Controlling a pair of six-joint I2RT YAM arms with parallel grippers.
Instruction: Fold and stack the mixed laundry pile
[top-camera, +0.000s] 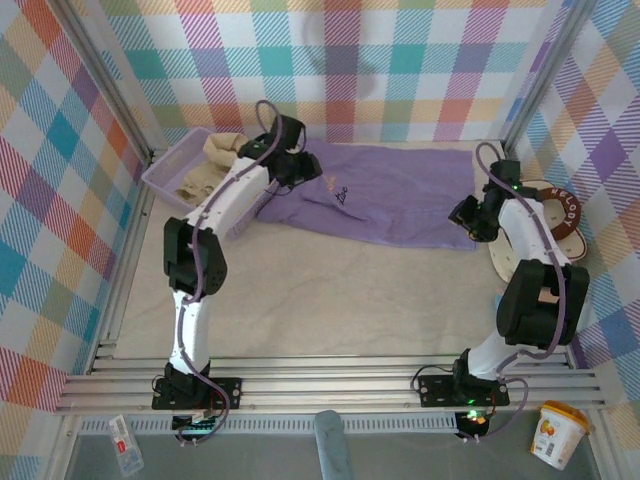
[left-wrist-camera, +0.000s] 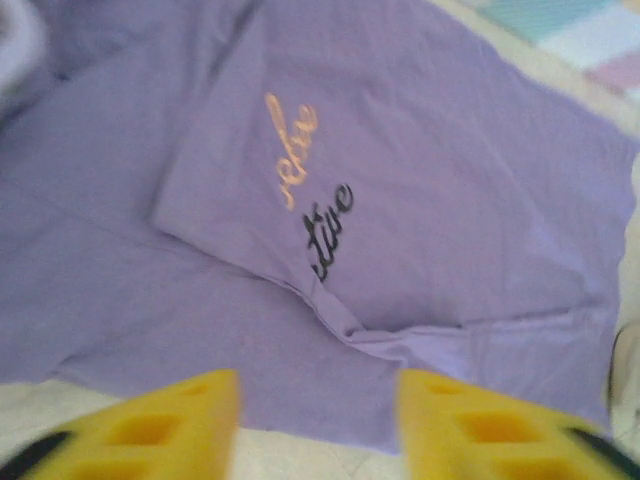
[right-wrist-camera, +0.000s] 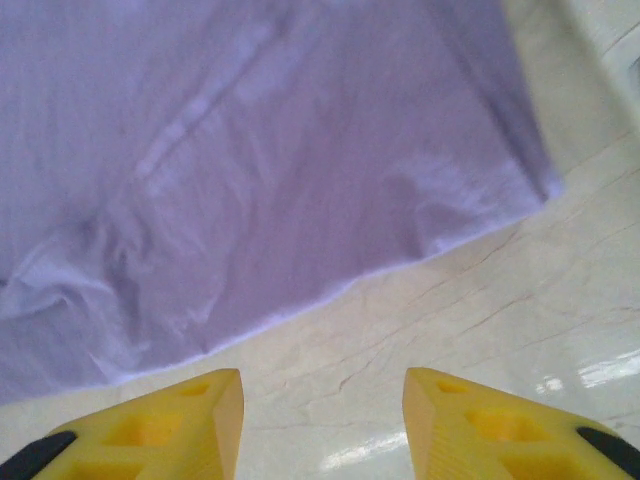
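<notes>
The lavender-purple T-shirt (top-camera: 385, 195) lies spread flat at the back of the table, with its dark chest mark (left-wrist-camera: 328, 225) next to orange lettering and a creased flap across it. My left gripper (top-camera: 303, 168) hovers over the shirt's left end. In the left wrist view it (left-wrist-camera: 318, 430) is open, with nothing between the yellow fingers (left-wrist-camera: 180, 425). My right gripper (top-camera: 466, 215) hangs at the shirt's right end. In the right wrist view it (right-wrist-camera: 322, 425) is open over bare table, just short of the hem (right-wrist-camera: 330, 290). The cream-beige shirt (top-camera: 212, 165) lies bunched in the basket.
A lavender mesh basket (top-camera: 160, 178) stands at the back left, against the left arm. A cream padded bag with a brown handle (top-camera: 560, 215) lies by the right wall. An orange-labelled tub (top-camera: 558, 432) stands beyond the front rail. The plaid walls close in the table.
</notes>
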